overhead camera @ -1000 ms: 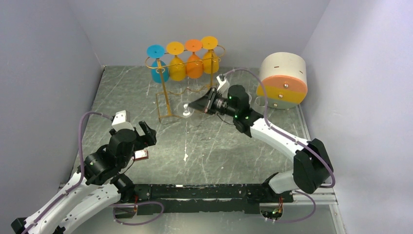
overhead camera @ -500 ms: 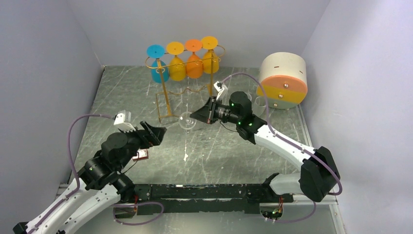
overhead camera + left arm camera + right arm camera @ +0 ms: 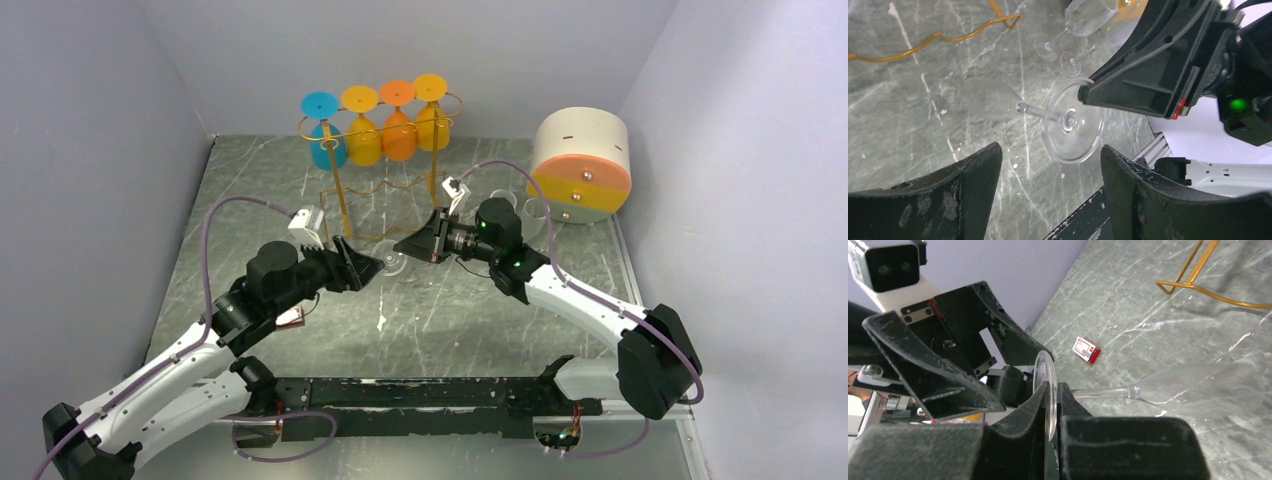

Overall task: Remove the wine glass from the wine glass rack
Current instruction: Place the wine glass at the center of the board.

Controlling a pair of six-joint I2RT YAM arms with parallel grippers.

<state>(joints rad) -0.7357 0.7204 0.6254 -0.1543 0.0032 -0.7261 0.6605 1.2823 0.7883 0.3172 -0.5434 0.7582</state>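
Note:
My right gripper [image 3: 403, 250] is shut on the round foot of a clear wine glass [image 3: 387, 262]. It holds the glass upside down above the table, in front of the gold wire rack [image 3: 340, 195]. In the right wrist view my fingers [image 3: 1040, 402] pinch the foot [image 3: 1043, 371], and the stem [image 3: 1103, 391] and bowl run off to the right. My left gripper [image 3: 362, 270] is open and faces the foot. In the left wrist view the foot [image 3: 1073, 125] sits just ahead of my open gripper [image 3: 1050, 150], not touching it.
Blue, yellow and orange glasses [image 3: 362, 135] hang on the rack's top bars. A white, orange and yellow drum [image 3: 582, 165] stands at the back right, with two more clear glasses [image 3: 1088, 12] beside it. A small red-and-white box [image 3: 290, 318] lies near the left arm.
My left arm has reached forward and right until its open gripper faces the glass's foot. My right gripper has carried the glass a little nearer, away from the rack.

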